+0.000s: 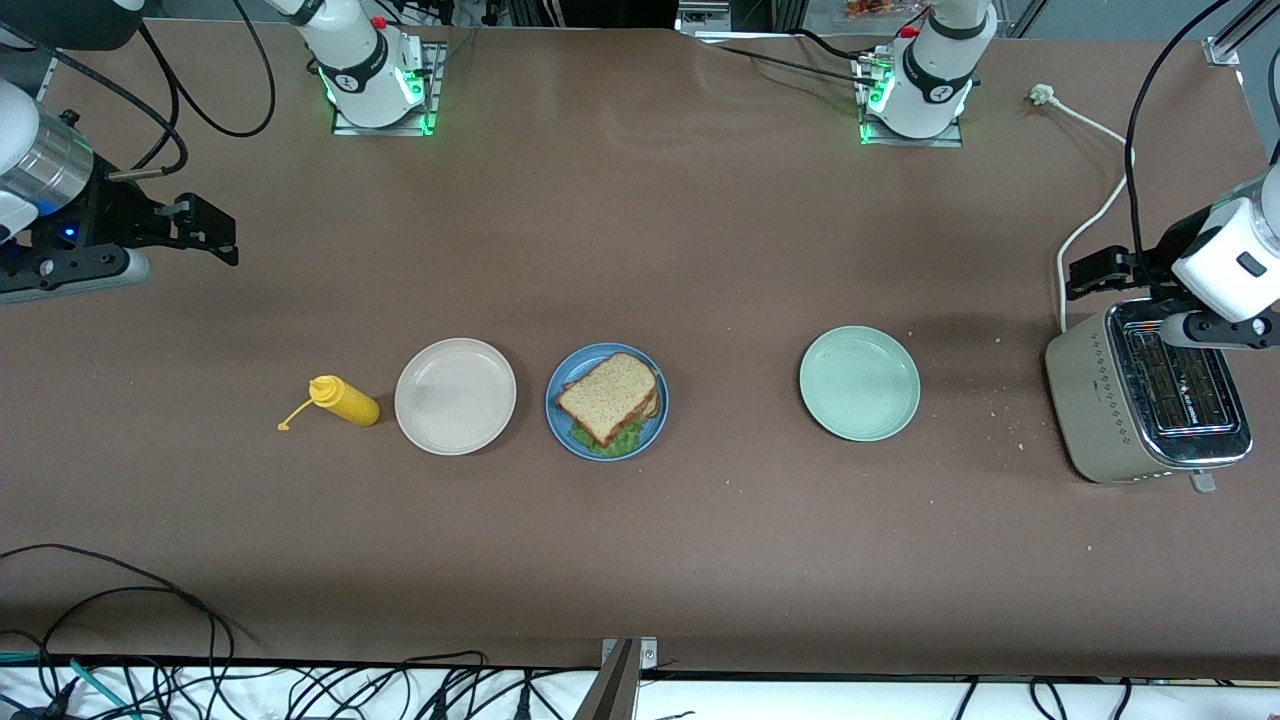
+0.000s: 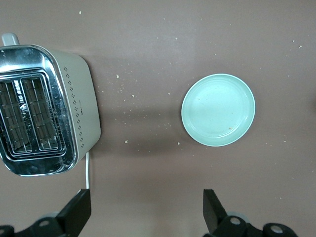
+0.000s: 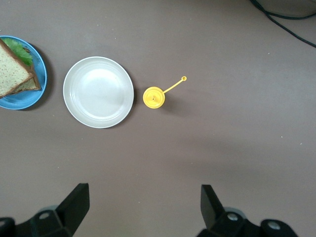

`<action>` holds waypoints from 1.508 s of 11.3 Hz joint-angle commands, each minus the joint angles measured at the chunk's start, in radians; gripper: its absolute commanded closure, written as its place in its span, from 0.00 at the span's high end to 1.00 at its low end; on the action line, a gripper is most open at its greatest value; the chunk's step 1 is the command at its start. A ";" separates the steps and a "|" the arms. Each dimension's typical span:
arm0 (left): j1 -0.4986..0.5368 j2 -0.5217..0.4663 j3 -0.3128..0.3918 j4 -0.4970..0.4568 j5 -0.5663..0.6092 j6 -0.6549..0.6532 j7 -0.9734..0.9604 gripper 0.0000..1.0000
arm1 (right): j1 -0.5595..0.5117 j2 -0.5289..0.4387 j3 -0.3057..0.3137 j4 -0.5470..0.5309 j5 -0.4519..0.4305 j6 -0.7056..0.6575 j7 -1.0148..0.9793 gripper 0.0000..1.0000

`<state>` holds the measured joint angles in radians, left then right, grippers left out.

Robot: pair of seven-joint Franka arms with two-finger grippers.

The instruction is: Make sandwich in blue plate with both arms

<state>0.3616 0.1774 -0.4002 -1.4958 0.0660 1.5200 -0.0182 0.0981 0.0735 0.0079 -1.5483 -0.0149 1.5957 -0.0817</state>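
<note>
Brown-bread sandwich [image 1: 608,397] sat assembled on the blue plate [image 1: 562,415]; my left gripper [image 2: 145,210] and right gripper [image 3: 143,205] hung spread wide, holding nothing.

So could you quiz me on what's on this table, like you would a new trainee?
1. True or false: the sandwich sits on the blue plate.
2. Which thing stands beside the beige plate, toward the right arm's end of the table? A) toaster B) yellow bottle C) cup
3. Fill in: the left gripper hangs over the table between the pale green plate and the ____, jaws open.

Key: 1 true; 2 B, the yellow bottle; 3 toaster.
</note>
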 commanded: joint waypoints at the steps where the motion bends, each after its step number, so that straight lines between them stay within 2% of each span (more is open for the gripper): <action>1: 0.013 -0.019 -0.011 -0.003 0.017 -0.001 0.021 0.93 | -0.009 0.009 -0.003 0.028 0.013 -0.016 -0.015 1.00; 6: 0.013 -0.016 -0.011 -0.004 0.011 0.049 0.021 1.00 | -0.012 0.011 -0.003 0.028 0.012 -0.013 -0.015 1.00; 14: 0.000 -0.016 -0.023 0.005 0.014 0.048 0.014 1.00 | -0.012 0.017 -0.006 0.033 0.013 -0.008 -0.013 1.00; 17: -0.001 -0.018 -0.026 0.043 0.005 0.042 0.007 1.00 | -0.012 0.017 -0.006 0.033 0.013 -0.008 -0.013 1.00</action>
<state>0.3605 0.1736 -0.4211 -1.4764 0.0660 1.5699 -0.0159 0.0925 0.0809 0.0001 -1.5421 -0.0149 1.5975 -0.0821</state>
